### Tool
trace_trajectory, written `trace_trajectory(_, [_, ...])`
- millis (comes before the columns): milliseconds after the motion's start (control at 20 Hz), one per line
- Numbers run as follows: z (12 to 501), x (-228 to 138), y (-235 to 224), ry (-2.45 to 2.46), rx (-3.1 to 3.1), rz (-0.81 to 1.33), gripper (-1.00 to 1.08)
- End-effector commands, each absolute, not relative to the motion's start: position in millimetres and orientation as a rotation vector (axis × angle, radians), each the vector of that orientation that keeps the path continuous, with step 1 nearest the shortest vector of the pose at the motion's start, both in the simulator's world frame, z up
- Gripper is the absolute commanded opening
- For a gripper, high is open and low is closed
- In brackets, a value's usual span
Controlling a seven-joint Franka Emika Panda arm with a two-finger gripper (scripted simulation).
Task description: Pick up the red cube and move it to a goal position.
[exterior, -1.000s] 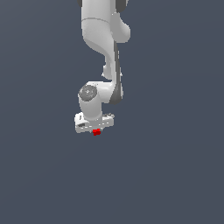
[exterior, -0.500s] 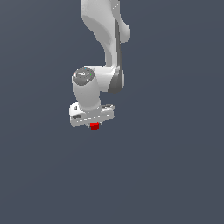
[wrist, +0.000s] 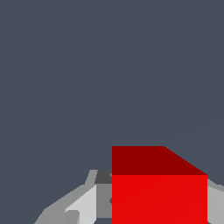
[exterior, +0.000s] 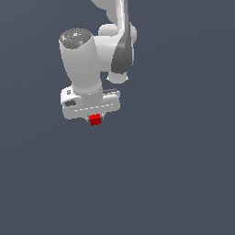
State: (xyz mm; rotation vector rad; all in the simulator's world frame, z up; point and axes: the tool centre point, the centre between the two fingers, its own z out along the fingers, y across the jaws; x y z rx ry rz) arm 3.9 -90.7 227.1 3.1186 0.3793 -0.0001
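arm: upper links cut off by the exterior view's top edge
red cube: upper part hidden under the hand in the exterior view; lower part cut by the wrist view's edge
gripper: fingers mostly hidden behind the hand and cube; jaws' contact with the cube too small to tell

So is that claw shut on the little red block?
Shut: the red cube sits between the gripper fingers.

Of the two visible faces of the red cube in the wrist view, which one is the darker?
On the red cube, the darker face is the maroon one, farther from the end effector. The face beside the fingers is bright red.
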Motion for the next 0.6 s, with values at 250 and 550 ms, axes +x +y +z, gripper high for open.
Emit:
trace_trajectory(250, [308,13,-92,0.379,3.119,-0.001,-1.0])
trace_trajectory(550, [368,22,-92,0.379,3.119,-0.001,-1.0])
